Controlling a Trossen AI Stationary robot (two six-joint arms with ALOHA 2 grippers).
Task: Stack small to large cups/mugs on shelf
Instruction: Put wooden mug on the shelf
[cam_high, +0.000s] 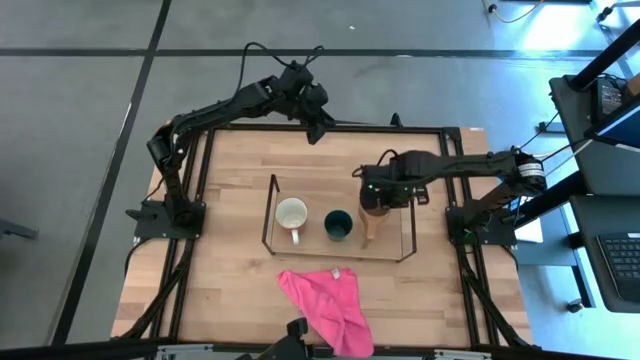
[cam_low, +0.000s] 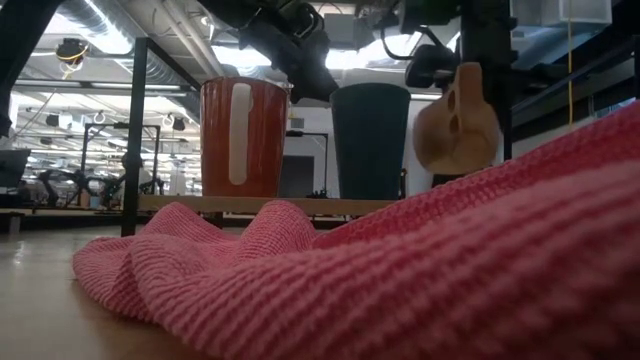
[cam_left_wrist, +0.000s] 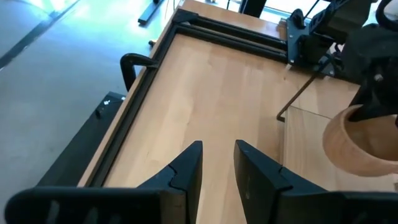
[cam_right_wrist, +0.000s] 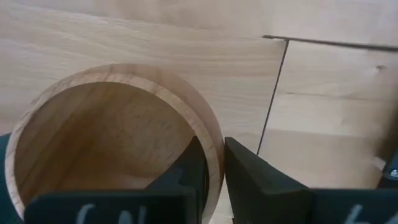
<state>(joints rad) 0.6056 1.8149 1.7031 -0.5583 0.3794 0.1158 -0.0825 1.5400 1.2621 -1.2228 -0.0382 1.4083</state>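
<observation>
It was a robotics lab: beyond the wooden desk (cam_high: 240, 280) stood more black-framed rigs (cam_low: 60, 185) under exposed ceiling ducts (cam_low: 100, 20).

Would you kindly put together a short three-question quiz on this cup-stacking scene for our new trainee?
1. True or false: the right gripper pinches the rim of the wooden cup.
2. Which vessel sits between the other two on the shelf? A) the mug B) the green cup C) the wooden cup
3. Fill in: the pink cloth lies on the table, ____ the shelf.

Key:
1. True; one finger is inside the rim, one outside.
2. B.
3. Outside; it lies nearer the table's front edge. The left gripper waits open near the table's far edge.
</observation>
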